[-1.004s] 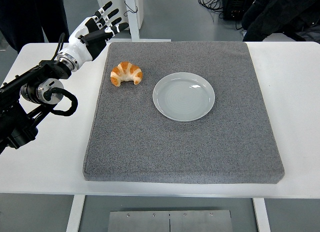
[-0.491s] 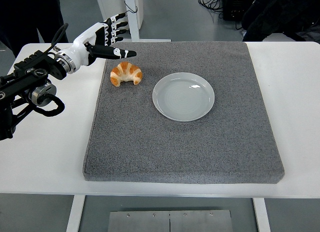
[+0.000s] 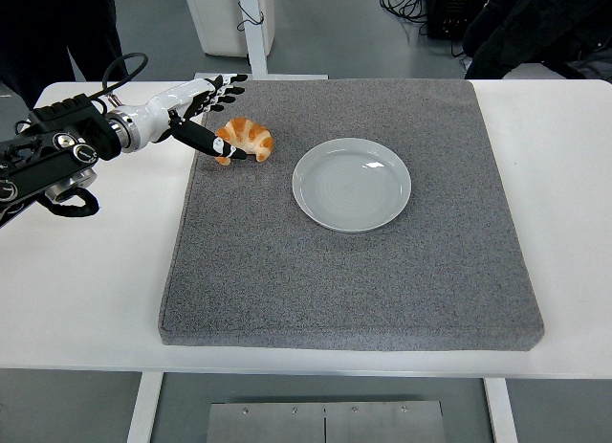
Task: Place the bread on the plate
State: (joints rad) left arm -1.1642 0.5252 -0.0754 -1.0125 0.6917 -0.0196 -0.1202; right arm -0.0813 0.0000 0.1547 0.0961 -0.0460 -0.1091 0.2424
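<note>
A golden croissant point(image 3: 249, 140) lies on the grey mat point(image 3: 344, 261) at its far left. A round pale plate point(image 3: 351, 184) sits on the mat just right of the croissant, with nothing on it. My left hand point(image 3: 211, 113) reaches in from the left, fingers spread, right at the croissant's left end. The thumb point(image 3: 203, 140) lies low beside the croissant and the other fingers sit above and behind it. The hand holds nothing. The right arm is out of view.
The mat covers most of the white table point(image 3: 86, 271). A person in dark clothing point(image 3: 57, 32) stands at the top left. Another dark figure point(image 3: 545, 27) and cables show at the top right.
My left hand has come down and to the right, from above the mat's far left corner to the croissant's left end. The croissant and plate have not moved.
</note>
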